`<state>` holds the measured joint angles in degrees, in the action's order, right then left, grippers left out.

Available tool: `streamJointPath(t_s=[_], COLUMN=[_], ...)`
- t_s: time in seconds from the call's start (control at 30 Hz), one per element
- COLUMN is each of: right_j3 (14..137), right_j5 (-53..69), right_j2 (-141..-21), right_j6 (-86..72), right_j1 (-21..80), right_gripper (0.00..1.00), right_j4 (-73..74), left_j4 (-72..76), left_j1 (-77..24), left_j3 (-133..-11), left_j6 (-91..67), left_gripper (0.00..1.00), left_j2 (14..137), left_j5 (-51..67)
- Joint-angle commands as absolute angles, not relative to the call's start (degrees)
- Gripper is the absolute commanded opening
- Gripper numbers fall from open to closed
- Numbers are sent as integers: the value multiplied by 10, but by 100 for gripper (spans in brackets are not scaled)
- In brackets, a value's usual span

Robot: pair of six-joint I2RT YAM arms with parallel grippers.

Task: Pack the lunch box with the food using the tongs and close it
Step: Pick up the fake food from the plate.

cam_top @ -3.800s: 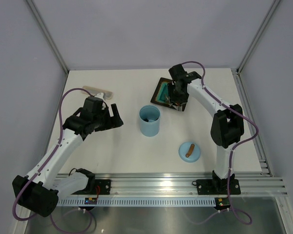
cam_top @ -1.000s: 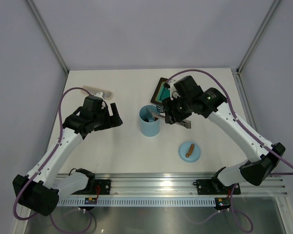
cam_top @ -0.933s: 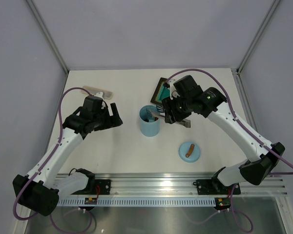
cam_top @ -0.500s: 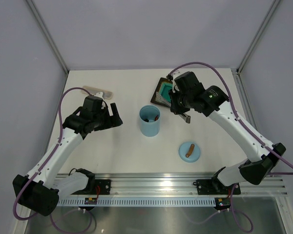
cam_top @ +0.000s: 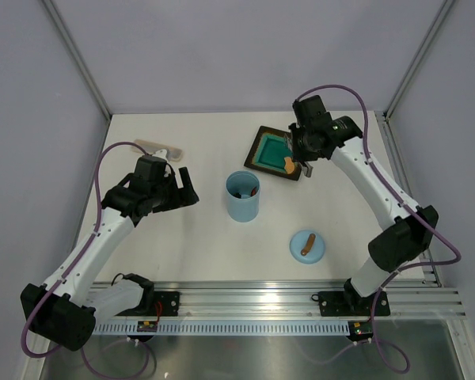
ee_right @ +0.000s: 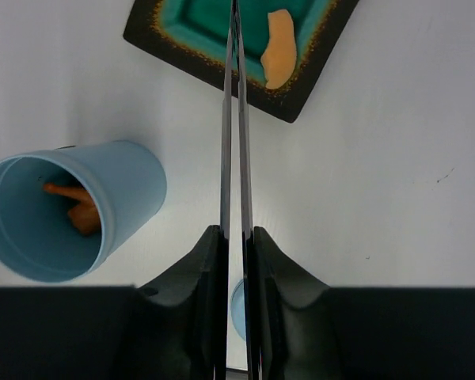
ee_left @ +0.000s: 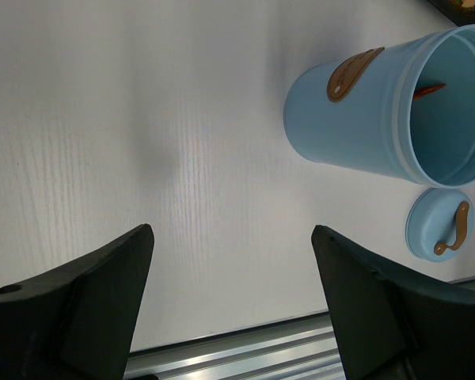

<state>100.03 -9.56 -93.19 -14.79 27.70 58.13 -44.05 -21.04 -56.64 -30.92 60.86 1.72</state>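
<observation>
**Tongs Pinched Nearly Closed Over the Plate**

The right claw (ee_right: 236, 237) rises from the bottom centre, its fingers pressed against the tongs (ee_right: 234, 119). The two metal arms run straight up the frame, almost together, ending over the square teal plate (ee_right: 190, 51) at the top. One orange piece (ee_right: 279, 49) lies on the plate, right of the tongs. At lower left the open lunch box (ee_right: 134, 186) stands on the white table (ee_right: 380, 198) with orange bits (ee_right: 77, 207) inside.
</observation>
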Motion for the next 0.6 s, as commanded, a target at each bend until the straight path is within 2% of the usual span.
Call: streamJointPath(t_s=[0.0, 0.2, 0.57], right_j3=[1000, 995, 997], right_j5=[-98, -91, -82], right_j2=[-954, -998, -1053], right_j6=[-156, -146, -137], right_j1=[261, 238, 221], right_gripper=[27, 41, 49], right_j4=[563, 554, 544], left_j4=[-426, -427, -427], left_j1=[-207, -207, -207], left_j3=[-576, -572, -566], left_j6=[-302, -302, -303], left_gripper=[85, 85, 85], left_j2=[597, 595, 590], left_j5=[19, 18, 21])
